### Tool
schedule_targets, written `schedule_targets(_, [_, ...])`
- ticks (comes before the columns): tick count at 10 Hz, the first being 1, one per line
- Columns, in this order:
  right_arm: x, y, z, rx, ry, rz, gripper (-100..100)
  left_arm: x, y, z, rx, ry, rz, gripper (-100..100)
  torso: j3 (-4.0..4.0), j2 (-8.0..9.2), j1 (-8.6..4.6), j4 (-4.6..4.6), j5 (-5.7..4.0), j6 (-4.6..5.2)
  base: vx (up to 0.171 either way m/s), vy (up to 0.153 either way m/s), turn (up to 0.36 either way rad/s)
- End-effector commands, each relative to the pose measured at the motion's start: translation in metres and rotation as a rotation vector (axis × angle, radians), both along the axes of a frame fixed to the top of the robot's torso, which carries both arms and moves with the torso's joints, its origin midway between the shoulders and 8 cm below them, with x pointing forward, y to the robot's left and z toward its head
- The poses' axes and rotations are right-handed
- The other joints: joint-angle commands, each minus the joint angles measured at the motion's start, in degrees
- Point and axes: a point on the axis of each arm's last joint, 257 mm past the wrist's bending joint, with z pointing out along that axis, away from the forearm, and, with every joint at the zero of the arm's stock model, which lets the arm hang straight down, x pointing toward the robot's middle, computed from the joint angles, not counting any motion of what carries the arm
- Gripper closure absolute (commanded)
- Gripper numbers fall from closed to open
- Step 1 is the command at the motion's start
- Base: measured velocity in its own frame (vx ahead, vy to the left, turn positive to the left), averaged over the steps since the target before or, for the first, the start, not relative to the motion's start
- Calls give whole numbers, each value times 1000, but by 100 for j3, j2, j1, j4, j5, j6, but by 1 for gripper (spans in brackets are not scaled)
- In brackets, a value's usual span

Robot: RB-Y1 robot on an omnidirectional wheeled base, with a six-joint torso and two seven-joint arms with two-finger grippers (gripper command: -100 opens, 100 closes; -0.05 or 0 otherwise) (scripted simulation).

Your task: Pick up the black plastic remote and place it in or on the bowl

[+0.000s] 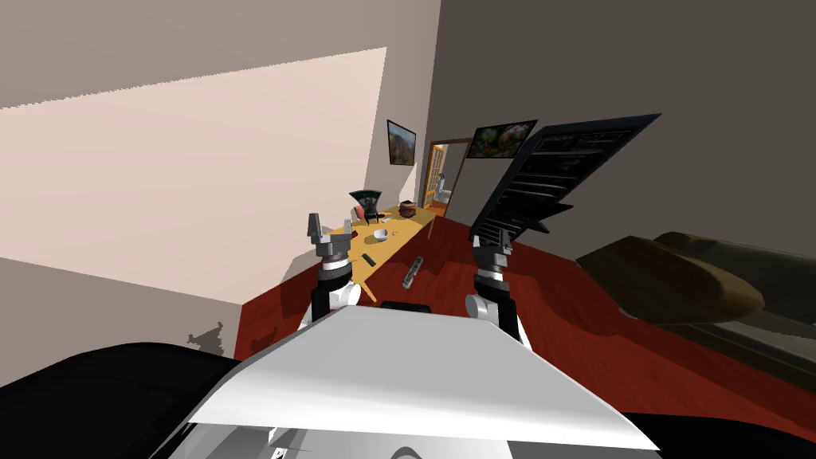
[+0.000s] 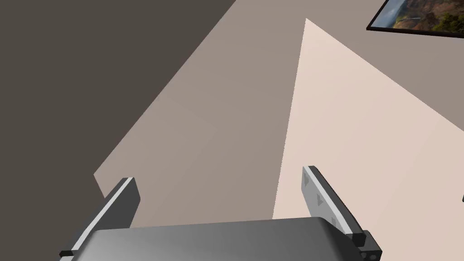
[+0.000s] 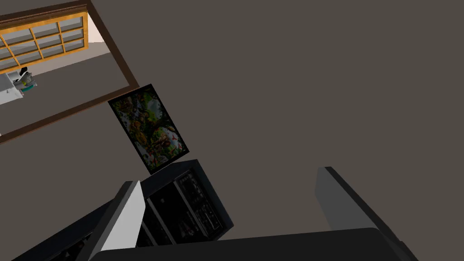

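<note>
The black remote lies flat on the long yellow-wood table, close to the table's near end. It is a small dark bar whose long axis slants across the tabletop rather than along the table's length, with 1 end toward the table's wall side and the other toward its floor-side edge. Which end is its front cannot be made out. The bowl, small and white, sits farther along the same table, clearly apart from the remote, with bare tabletop between the 2. A second, grey remote lies on the red floor just beside the table, its long axis running roughly parallel to the table's long edge. At the far end of the table stands a brown pot, and a dark winged figure stands on the table toward the wall side. The left gripper is held up in the air short of the table's near end, its 2 fingers spread wide with nothing between them. The right gripper is raised over the floor, well to the side of the table and in front of a black shelf unit, its jaws likewise released and empty.
</note>
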Motion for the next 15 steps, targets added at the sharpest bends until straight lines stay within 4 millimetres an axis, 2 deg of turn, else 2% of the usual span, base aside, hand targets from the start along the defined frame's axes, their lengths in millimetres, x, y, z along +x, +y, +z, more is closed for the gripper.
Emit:
schedule_targets(1, [0,0,0,0,0,0,0,8,-9,-14,21,49,-42,-100,0,0,0,0,0,0,1,-81,-90])
schedule_targets(4, [0,0,0,0,0,0,0,24,-23,-52,24,163,-116,-100,-6,-11,-66,-2,-14,1,37,-165,-96])
schedule_targets(7, [0,0,0,0,0,0,0,37,-42,-115,-2,334,-200,-100,-15,-26,-85,-6,-19,2,78,-226,-143])
schedule_targets(8, [0,0,0,1,0,0,0,37,-42,-115,-2,334,-200,-100,-18,-31,-99,-7,-22,3,47,-172,-28])
schedule_targets(10, [0,0,0,0,0,0,0,39,-56,-169,-29,473,-259,-100,-7,-12,-54,-3,-13,1,59,-143,-148])
schedule_targets(11, [0,0,0,0,0,0,0,40,-56,-170,-30,476,-258,-100,-12,-21,-65,-5,-15,1,86,-116,-49])
schedule_targets(12, [0,0,0,0,0,0,0,37,-64,-201,-45,555,-287,-100,-14,-23,-48,-6,-13,-1,90,-105,-120])
schedule_targets(13, [0,0,0,0,0,0,0,37,-64,-201,-45,555,-287,-100,-16,-28,-43,-6,-11,2,66,-86,-61])
schedule_targets(15, [0,0,0,0,0,0,0,24,-80,-260,-79,708,-345,-100,-12,-21,-35,-5,-9,1,104,-122,-172])
